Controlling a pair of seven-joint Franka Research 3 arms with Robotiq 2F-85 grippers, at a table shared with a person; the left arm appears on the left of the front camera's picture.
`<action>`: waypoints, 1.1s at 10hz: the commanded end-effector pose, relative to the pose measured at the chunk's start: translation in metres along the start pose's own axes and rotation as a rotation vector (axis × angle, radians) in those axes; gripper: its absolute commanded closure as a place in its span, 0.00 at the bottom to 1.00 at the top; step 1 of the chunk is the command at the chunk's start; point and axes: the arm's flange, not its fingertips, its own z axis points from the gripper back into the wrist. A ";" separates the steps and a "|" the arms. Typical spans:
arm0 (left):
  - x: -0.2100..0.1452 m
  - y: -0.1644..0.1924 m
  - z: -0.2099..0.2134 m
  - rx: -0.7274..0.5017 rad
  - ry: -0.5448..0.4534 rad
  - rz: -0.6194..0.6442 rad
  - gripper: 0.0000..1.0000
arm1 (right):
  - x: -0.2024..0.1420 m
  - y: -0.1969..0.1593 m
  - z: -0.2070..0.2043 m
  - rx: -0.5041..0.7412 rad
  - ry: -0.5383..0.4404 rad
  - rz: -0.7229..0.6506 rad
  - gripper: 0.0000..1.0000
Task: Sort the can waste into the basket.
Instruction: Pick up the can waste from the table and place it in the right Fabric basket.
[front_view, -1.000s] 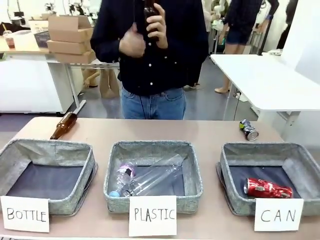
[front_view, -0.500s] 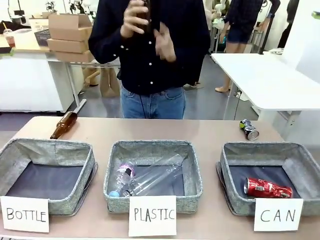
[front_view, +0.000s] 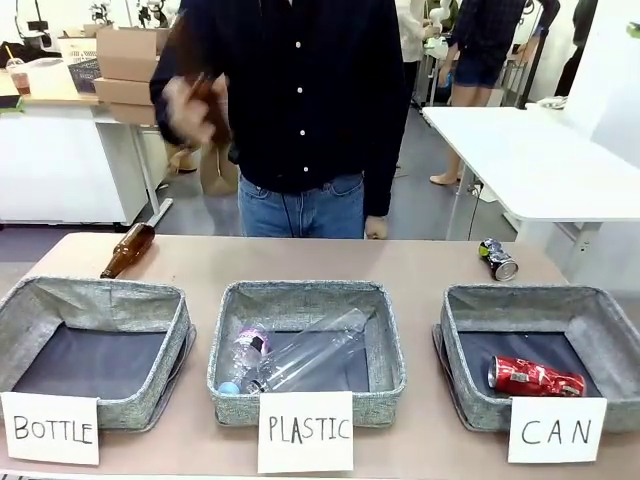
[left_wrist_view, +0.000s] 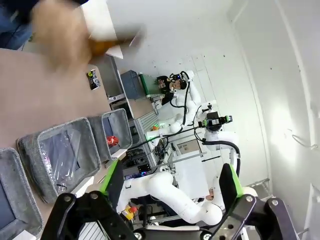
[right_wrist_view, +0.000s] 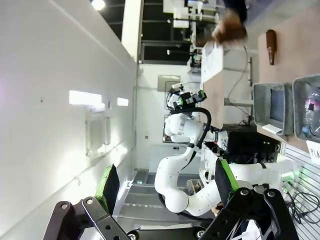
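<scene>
Across the far edge of the table (front_view: 420, 262) stands a person (front_view: 300, 110) in a dark shirt and jeans, one hand (front_view: 195, 105) raised and blurred with something brown in it (too smeared to identify). On the tabletop sit three grey fabric baskets in a row. At the robot's right is the CAN basket (front_view: 455, 345), its white card (front_view: 557, 430) propped at the near wall. The PLASTIC basket (front_view: 385, 345) is in the middle, with clear plastic bottles (front_view: 300, 362) lying inside. The BOTTLE basket (front_view: 165, 335) is at the left, showing only its dark lining. A brown glass bottle (front_view: 128, 250) lies on the table behind the BOTTLE basket. The red can (front_view: 535, 377) lies on its side inside the CAN basket. The dark can (front_view: 497, 259) lies on the table just behind that basket, outside it. Neither arm shows in the front view. The left gripper (left_wrist_view: 170, 175) has its fingers spread wide on nothing; the right gripper (right_wrist_view: 165, 186) likewise stands wide apart, holding nothing.
</scene>
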 end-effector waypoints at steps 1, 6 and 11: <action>0.000 -0.002 -0.001 -0.022 -0.002 0.007 0.00 | 0.000 0.000 0.000 0.000 0.000 0.000 0.00; 0.000 -0.002 -0.001 -0.022 -0.002 0.007 0.00 | 0.159 -0.069 -0.013 -1.069 -0.330 0.070 0.00; 0.000 -0.002 -0.001 -0.022 -0.002 0.007 0.00 | 0.187 -0.118 0.019 -1.175 -0.337 0.167 0.00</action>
